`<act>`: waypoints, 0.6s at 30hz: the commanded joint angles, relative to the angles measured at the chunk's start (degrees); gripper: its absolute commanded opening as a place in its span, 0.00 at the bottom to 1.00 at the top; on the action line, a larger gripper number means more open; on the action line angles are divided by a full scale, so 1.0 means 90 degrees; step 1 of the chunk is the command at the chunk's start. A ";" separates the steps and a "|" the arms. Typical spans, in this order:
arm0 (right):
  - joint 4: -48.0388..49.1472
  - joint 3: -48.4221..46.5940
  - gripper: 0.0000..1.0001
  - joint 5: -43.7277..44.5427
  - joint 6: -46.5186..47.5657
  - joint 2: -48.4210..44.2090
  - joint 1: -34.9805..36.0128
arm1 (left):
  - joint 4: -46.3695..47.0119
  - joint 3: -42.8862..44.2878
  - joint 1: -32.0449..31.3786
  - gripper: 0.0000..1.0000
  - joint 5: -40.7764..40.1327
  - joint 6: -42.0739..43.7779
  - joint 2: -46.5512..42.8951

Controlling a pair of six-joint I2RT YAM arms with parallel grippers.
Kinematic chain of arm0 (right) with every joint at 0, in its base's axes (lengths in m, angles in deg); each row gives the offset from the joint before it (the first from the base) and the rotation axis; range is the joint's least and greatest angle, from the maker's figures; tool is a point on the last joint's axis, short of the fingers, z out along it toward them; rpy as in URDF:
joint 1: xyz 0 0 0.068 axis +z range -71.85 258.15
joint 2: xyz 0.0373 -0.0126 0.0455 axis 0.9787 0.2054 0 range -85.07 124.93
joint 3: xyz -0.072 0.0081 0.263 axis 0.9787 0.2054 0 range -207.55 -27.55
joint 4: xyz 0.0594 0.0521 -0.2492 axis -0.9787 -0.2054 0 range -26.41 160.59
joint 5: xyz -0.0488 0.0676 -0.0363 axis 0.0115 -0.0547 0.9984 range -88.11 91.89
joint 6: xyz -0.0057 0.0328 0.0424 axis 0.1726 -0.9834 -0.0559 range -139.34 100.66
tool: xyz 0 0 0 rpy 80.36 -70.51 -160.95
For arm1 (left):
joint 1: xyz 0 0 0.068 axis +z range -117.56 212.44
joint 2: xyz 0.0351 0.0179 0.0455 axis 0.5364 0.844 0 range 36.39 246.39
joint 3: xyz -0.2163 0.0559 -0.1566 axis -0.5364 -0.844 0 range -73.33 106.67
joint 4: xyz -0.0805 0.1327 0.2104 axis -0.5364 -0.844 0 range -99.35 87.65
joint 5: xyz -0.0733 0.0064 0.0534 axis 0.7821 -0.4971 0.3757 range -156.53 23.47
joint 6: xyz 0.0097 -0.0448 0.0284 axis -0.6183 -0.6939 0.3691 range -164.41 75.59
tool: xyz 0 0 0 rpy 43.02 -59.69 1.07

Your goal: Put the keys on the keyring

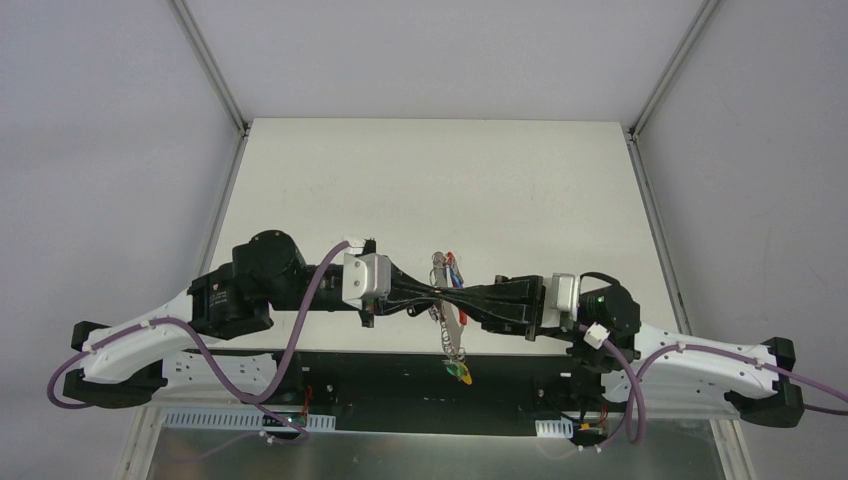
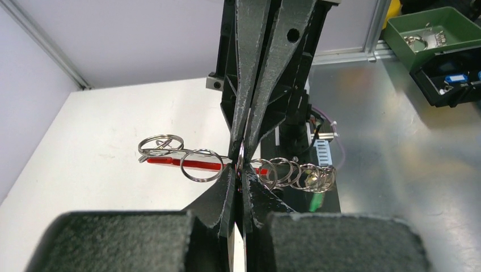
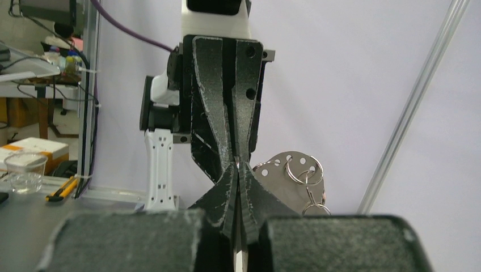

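HANDS MEET AT THE RING: Above the table (image 1: 400,180), the L gripper (image 1: 444,293) reaches in from left of the keyring (image 2: 187,164). Its fingers are pressed together and appear to pinch the ring's thin wire just where the red section ends. The keyring is held up between the two arms. The red part and two loose silvery loops (image 2: 161,145) stick out to one side of it, and a chain of small split rings (image 2: 295,173) trails off the other. The keys (image 1: 459,371) hang from the keyring on that chain, green & yellow heads showing. Just right of the keyring, the R gripper (image 1: 468,297) is likewise squeezed shut on the same wire, its tips touching the L tips. A holed metal tag (image 3: 292,169) hangs just beyond the keyring in the R wrist view.

Judgement: w/ both grips on one spot there's no slack to work with. One gripper should hold firm while the other re-grips further along the wire to pry the coil open. It should go slowly, so the thin wire doesn't slip & the bundle doesn't drop.
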 commanded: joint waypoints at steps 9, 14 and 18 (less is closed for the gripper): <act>-0.4532 -0.1606 0.35 0.0386 0.0003 -0.0553 0.0007 | -0.1094 0.1209 0.0008 0.00 -0.0490 -0.0270 0.0465; -0.6784 -0.3004 0.41 0.0425 -0.0299 -0.0109 0.0003 | -0.1739 0.1582 0.0006 0.00 -0.0394 -0.0369 0.0628; -0.8014 -0.3955 0.44 0.0563 -0.0730 0.0508 0.0004 | -0.2316 0.1905 0.0005 0.00 -0.0101 -0.0513 0.0795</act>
